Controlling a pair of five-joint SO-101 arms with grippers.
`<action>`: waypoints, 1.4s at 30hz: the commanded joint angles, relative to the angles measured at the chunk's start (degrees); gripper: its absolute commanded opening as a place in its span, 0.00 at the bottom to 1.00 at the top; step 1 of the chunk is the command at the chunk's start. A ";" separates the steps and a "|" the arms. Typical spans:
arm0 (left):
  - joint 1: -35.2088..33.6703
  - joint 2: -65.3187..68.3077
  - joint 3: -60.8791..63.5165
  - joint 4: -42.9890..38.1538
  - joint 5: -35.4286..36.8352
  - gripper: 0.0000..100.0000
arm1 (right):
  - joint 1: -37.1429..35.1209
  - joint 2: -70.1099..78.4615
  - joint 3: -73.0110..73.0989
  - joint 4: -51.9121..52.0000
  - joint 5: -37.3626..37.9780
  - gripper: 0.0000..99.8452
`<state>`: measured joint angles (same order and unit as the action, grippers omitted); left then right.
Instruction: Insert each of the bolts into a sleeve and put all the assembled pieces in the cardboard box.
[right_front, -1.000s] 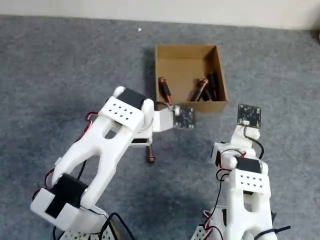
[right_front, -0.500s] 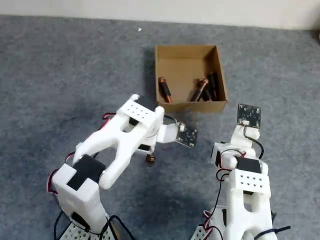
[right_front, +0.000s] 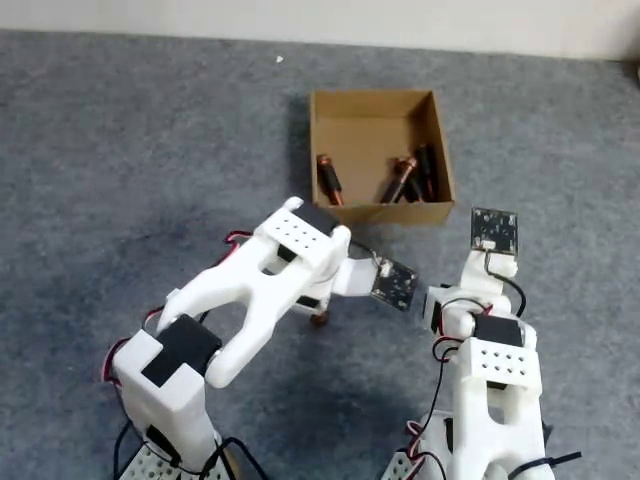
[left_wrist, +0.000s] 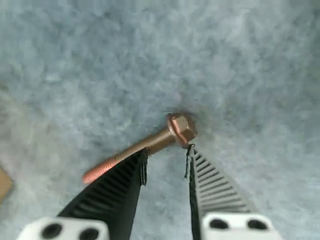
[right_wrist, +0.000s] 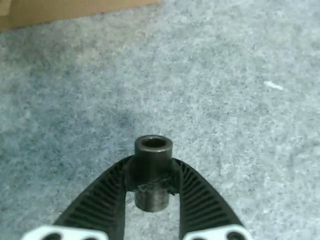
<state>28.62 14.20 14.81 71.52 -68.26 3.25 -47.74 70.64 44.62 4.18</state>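
A copper bolt (left_wrist: 150, 145) lies slanted across the tips of my left gripper (left_wrist: 166, 152), which is part open just over it. In the high view its head (right_front: 319, 319) peeks out under the left arm (right_front: 270, 290), in front of the cardboard box (right_front: 380, 212). My right gripper (right_wrist: 152, 170) is shut on a black sleeve (right_wrist: 153, 150), held upright with its bore facing the camera. The right arm (right_front: 490, 360) stands at the front right, near the box's right corner.
Inside the box lie two copper-and-black assembled pieces (right_front: 329, 180) (right_front: 400, 180) and a dark one (right_front: 428, 170). A corner of the box (right_wrist: 50, 10) shows beyond the sleeve. Grey carpet (right_front: 150, 150) covers the table.
The left arm has swung right and pulled back from the box, and the bolt has moved right with it. The right arm has stayed put.
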 joint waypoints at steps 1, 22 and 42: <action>1.27 -1.19 -1.01 -5.19 -0.18 0.14 | 0.75 -1.98 -0.75 -1.45 0.70 0.00; 3.30 6.55 -3.30 -4.04 -0.09 0.00 | 5.67 -1.98 -0.84 -1.45 0.26 0.00; 0.75 -37.85 10.77 -2.64 41.58 0.01 | 5.23 -2.07 -0.66 -1.36 0.26 0.00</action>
<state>31.43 -13.05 25.80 69.23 -36.18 8.18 -47.74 70.64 44.62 4.18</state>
